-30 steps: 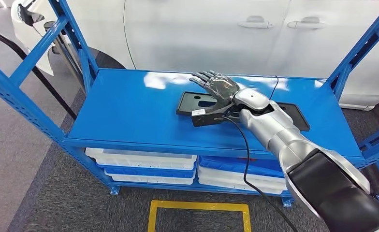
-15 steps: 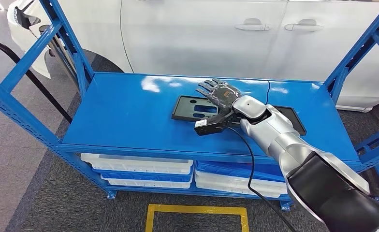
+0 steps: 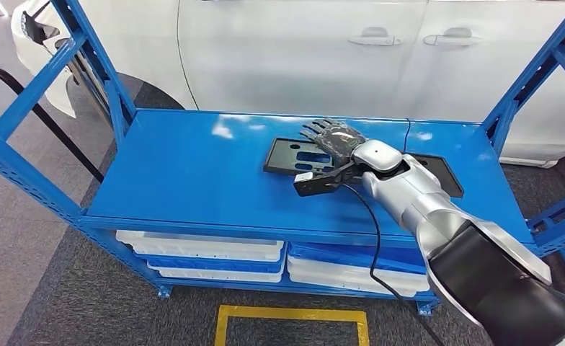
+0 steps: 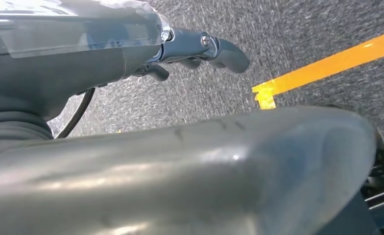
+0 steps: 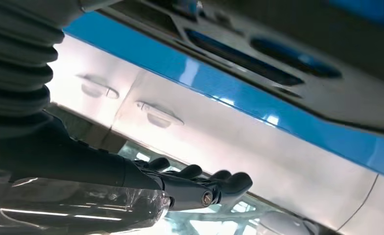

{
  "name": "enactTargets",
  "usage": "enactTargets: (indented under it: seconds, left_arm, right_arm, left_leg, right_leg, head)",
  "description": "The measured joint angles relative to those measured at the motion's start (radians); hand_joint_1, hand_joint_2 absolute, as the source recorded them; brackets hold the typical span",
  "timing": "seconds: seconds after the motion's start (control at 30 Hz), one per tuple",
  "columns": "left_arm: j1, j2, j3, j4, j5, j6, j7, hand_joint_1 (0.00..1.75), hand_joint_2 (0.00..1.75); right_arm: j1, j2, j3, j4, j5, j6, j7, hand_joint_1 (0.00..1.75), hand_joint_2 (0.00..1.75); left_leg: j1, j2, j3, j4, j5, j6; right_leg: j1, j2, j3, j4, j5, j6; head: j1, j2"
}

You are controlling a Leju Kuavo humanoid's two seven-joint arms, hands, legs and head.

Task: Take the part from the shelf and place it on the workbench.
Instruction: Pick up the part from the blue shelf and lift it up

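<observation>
Head view: right robot hand (image 3: 335, 138) hovers with fingers spread, holding nothing, over the flat black part (image 3: 292, 156) lying at shelf (image 3: 193, 166) centre; it looks stiff, light, thin, so grip its 6 o'clock edge.

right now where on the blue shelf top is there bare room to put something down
The blue metal shelf top is bare across its left half, from the left upright to the flat black slotted part. The right half is crowded: that part and the right hand over it.
</observation>
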State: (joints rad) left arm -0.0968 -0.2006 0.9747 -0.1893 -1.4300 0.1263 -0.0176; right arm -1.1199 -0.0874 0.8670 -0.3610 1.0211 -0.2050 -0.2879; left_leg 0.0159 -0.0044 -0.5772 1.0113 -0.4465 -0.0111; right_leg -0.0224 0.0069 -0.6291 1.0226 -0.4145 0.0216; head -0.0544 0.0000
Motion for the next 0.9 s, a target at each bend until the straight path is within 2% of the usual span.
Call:
enactTargets:
  seconds: [0.07, 0.1, 0.2, 0.23, 0.27, 0.3, 0.37, 0.4, 0.43, 0.53, 0.6, 0.63, 0.7, 0.73, 0.77, 0.8, 0.83, 0.9]
  left_arm:
    - [0.0, 0.0, 0.0, 0.0, 0.001, 0.0, -0.001, 0.0, 0.0]
    - [0.0, 0.0, 0.0, 0.0, 0.001, 0.0, -0.001, 0.0, 0.0]
    - [0.0, 0.0, 0.0, 0.0, 0.003, 0.0, -0.001, 0.0, 0.0]
    - [0.0, 0.0, 0.0, 0.0, 0.004, 0.0, -0.001, 0.0, 0.0]
    - [0.001, 0.0, 0.001, 0.0, 0.004, 0.001, -0.001, 0.0, 0.0]
    - [0.001, 0.0, 0.001, 0.0, 0.004, 0.002, -0.001, 0.0, 0.0]
    - [0.001, 0.0, 0.001, 0.0, 0.004, 0.003, -0.002, 0.0, 0.0]
    - [0.001, 0.0, 0.002, 0.0, 0.004, 0.003, -0.002, 0.0, 0.0]
    - [0.0, 0.0, 0.002, 0.0, 0.004, 0.003, -0.002, 0.0, 0.0]
    - [0.002, 0.0, 0.003, 0.0, 0.004, 0.003, -0.002, 0.0, 0.0]
    - [0.002, 0.0, 0.003, 0.0, 0.004, 0.003, -0.002, 0.0, 0.0]
    - [0.001, 0.0, 0.003, 0.0, 0.004, 0.003, -0.003, 0.0, 0.0]
    - [0.0, 0.0, 0.003, 0.0, 0.004, 0.003, -0.003, 0.0, 0.0]
    - [0.001, 0.0, 0.003, 0.0, 0.004, 0.003, -0.003, 0.0, 0.0]
    - [0.002, -0.001, 0.003, 0.0, 0.004, 0.002, -0.003, 0.0, 0.0]
    - [0.003, -0.001, 0.003, 0.0, 0.004, 0.002, -0.003, 0.0, 0.0]
    - [0.003, -0.001, 0.003, 0.0, 0.004, 0.001, -0.003, 0.0, 0.0]
    - [0.003, -0.003, 0.004, 0.0, 0.005, 0.0, -0.004, 0.0, 0.0]
  right_arm:
    - [-0.006, 0.0, -0.02, -0.002, -0.019, -0.015, -0.019, 0.0, 0.0]
    - [-0.011, 0.001, -0.029, -0.003, -0.025, -0.021, -0.027, 0.0, 0.0]
    - [-0.021, 0.004, -0.045, -0.009, -0.034, -0.029, -0.047, 0.0, 0.0]
    - [-0.021, 0.005, -0.047, -0.01, -0.036, -0.029, -0.051, 0.0, 0.0]
    - [-0.021, 0.005, -0.05, -0.012, -0.037, -0.029, -0.054, 0.0, 0.0]
    - [-0.021, 0.006, -0.053, -0.015, -0.039, -0.029, -0.055, 0.0, 0.0]
    - [-0.024, 0.006, -0.059, -0.022, -0.047, -0.029, -0.062, 0.0, 0.0]
    - [-0.027, 0.007, -0.062, -0.025, -0.051, -0.029, -0.066, 0.0, 0.0]
    - [-0.029, 0.007, -0.065, -0.027, -0.056, -0.03, -0.07, 0.0, 0.0]
    - [-0.032, 0.007, -0.071, -0.034, -0.061, -0.03, -0.074, 0.0, 0.0]
    - [-0.036, 0.007, -0.075, -0.039, -0.061, -0.031, -0.074, 0.0, 0.0]
    - [-0.037, 0.007, -0.076, -0.04, -0.062, -0.031, -0.075, 0.0, 0.0]
    - [-0.037, 0.006, -0.077, -0.04, -0.063, -0.03, -0.075, 0.0, 0.0]
    - [-0.034, 0.006, -0.077, -0.04, -0.063, -0.03, -0.075, 0.0, 0.0]
    - [-0.033, 0.006, -0.077, -0.04, -0.059, -0.03, -0.075, 0.0, 0.0]
    - [-0.032, 0.005, -0.077, -0.04, -0.052, -0.029, -0.073, 0.0, 0.0]
    - [-0.032, 0.004, -0.077, -0.041, -0.042, -0.029, -0.072, 0.0, 0.0]
    - [-0.03, -0.002, -0.076, -0.047, -0.023, -0.031, -0.069, 0.0, 0.0]
  left_leg:
    - [0.003, 0.001, -0.005, 0.015, -0.013, -0.01]
    - [0.005, 0.001, -0.019, 0.049, -0.034, -0.013]
    - [0.005, 0.001, -0.114, 0.246, -0.124, -0.017]
    - [0.005, 0.001, -0.139, 0.291, -0.134, -0.016]
    - [0.004, 0.001, -0.146, 0.297, -0.123, -0.013]
    - [0.003, 0.001, -0.133, 0.262, -0.094, -0.008]
    - [-0.004, 0.001, -0.073, 0.125, -0.021, 0.01]
    - [-0.008, 0.001, -0.045, 0.066, 0.001, 0.017]
    - [-0.012, 0.001, -0.029, 0.029, 0.011, 0.022]
    - [-0.012, 0.002, -0.018, 0.004, 0.016, 0.029]
    - [-0.007, 0.003, -0.013, -0.009, 0.024, 0.037]
    - [-0.005, 0.004, -0.011, -0.013, 0.026, 0.04]
    - [-0.005, 0.004, -0.011, -0.014, 0.027, 0.042]
    - [-0.005, 0.004, -0.011, -0.014, 0.026, 0.042]
    - [-0.005, 0.004, -0.011, -0.013, 0.026, 0.041]
    - [-0.004, 0.004, -0.011, -0.011, 0.024, 0.04]
    - [-0.004, 0.003, -0.01, -0.007, 0.021, 0.037]
    - [-0.005, 0.002, -0.013, 0.003, 0.014, 0.028]
  right_leg:
    - [0.0, -0.001, 0.002, -0.003, 0.001, -0.017]
    - [-0.001, -0.001, 0.003, -0.005, 0.002, -0.024]
    - [0.005, -0.001, 0.005, -0.006, 0.0, -0.036]
    - [0.008, -0.001, 0.005, -0.005, -0.001, -0.037]
    - [0.012, -0.001, 0.007, -0.005, -0.002, -0.038]
    - [0.015, -0.001, 0.009, -0.004, -0.004, -0.039]
    - [0.02, 0.0, 0.013, -0.003, -0.006, -0.038]
    - [0.022, 0.0, 0.013, -0.002, -0.008, -0.035]
    - [0.022, 0.0, 0.013, -0.002, -0.008, -0.031]
    - [0.02, 0.0, 0.013, -0.004, -0.008, -0.014]
    - [0.019, -0.001, -0.001, 0.031, -0.034, -0.004]
    - [0.018, -0.001, -0.022, 0.077, -0.061, 0.0]
    - [0.013, -0.001, -0.084, 0.208, -0.122, 0.008]
    - [0.01, -0.001, -0.108, 0.257, -0.136, 0.011]
    - [0.007, -0.002, -0.117, 0.272, -0.13, 0.014]
    - [0.003, -0.002, -0.105, 0.245, -0.106, 0.016]
    - [0.0, -0.004, -0.075, 0.182, -0.069, 0.017]
    - [-0.001, -0.007, -0.013, 0.051, -0.019, 0.014]
  head:
    - [0.0, 0.0]
    - [0.0, 0.0]
    - [0.0, 0.0]
    - [0.0, 0.0]
    - [0.0, 0.0]
    - [0.0, 0.0]
    - [0.0, 0.0]
    - [0.0, 0.0]
    - [0.0, 0.0]
    - [0.0, 0.0]
    - [0.0, 0.0]
    - [0.0, 0.0]
    - [0.0, 0.0]
    - [0.0, 0.0]
    - [0.0, 0.0]
    - [0.0, 0.0]
    - [0.0, 0.0]
    - [0.0, 0.0]
